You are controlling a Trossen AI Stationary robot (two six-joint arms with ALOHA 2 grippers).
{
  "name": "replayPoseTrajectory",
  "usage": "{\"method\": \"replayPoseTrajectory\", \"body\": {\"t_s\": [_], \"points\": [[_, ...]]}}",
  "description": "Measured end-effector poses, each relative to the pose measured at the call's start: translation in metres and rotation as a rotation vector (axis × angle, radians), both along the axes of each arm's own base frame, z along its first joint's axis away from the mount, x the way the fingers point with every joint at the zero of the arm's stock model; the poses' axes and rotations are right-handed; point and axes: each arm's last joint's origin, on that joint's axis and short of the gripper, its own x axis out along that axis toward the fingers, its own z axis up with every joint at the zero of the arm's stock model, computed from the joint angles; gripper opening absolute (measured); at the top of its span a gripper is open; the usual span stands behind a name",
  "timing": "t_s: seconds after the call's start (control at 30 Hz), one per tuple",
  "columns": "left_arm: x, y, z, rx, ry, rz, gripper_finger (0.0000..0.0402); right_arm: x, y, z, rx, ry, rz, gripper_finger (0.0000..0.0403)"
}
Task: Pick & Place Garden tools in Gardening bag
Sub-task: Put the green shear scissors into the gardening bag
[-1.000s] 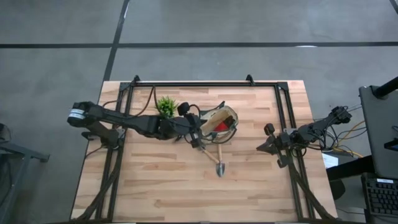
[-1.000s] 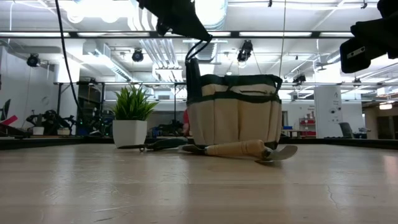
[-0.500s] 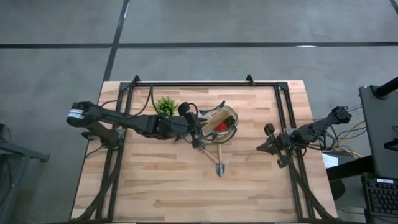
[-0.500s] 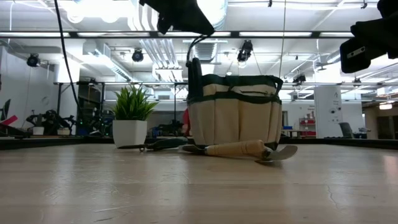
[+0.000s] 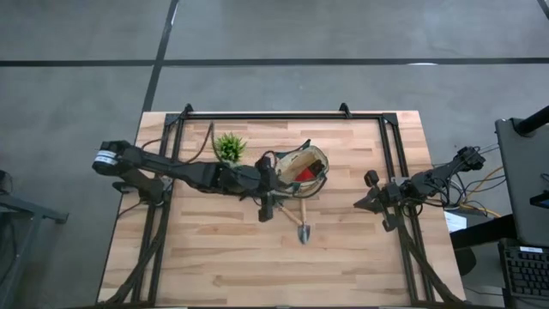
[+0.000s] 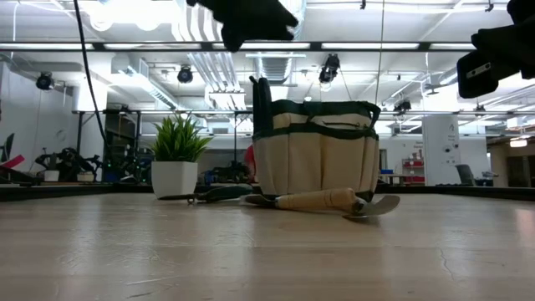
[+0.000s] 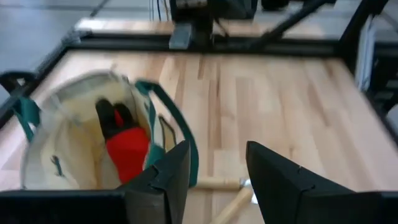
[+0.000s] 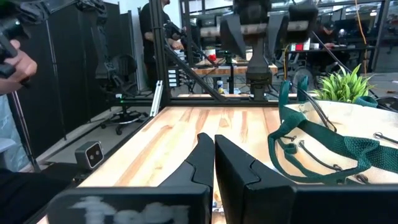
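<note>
The gardening bag (image 5: 305, 166) stands upright at mid-table, tan with green trim, its base on the wood. A red-headed piece (image 7: 127, 148) sits inside it. A wooden-handled trowel (image 5: 303, 225) lies flat just in front of the bag, and dark shears (image 6: 219, 194) lie beside it. My left gripper (image 7: 217, 169) hovers open above the bag's near left side with nothing between its fingers. My right gripper (image 8: 213, 155) is shut and holds nothing; it waits near the table's right edge (image 5: 371, 201).
A small potted plant (image 5: 228, 146) stands just left of the bag, toward the far edge. A black frame (image 5: 283, 115) runs along the table's far and side edges. People (image 8: 17, 59) show in the room beyond. Bare wood (image 5: 223, 257) lies along the near half.
My left gripper has let go of the bag's green handle, which was drawn up to it and now stands lower on its own. The gripper has kept about the same height and shifted toward the table's near edge. The bag has stayed in place.
</note>
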Motion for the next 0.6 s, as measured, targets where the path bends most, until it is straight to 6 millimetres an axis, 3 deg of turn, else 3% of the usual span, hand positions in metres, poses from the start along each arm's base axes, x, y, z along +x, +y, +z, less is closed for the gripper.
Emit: {"method": "replayPoseTrajectory", "body": {"t_s": [0.4,0.6], "points": [[0.021,-0.001,-0.041,0.1,0.128,0.055,0.0151,0.0,0.0,0.0,0.0,0.0,0.0,0.0008],[0.022,-0.008,-0.047,-0.002,0.148,0.017,0.0136,0.0,0.0,0.0,0.0,0.0,0.0,0.0008]]}}
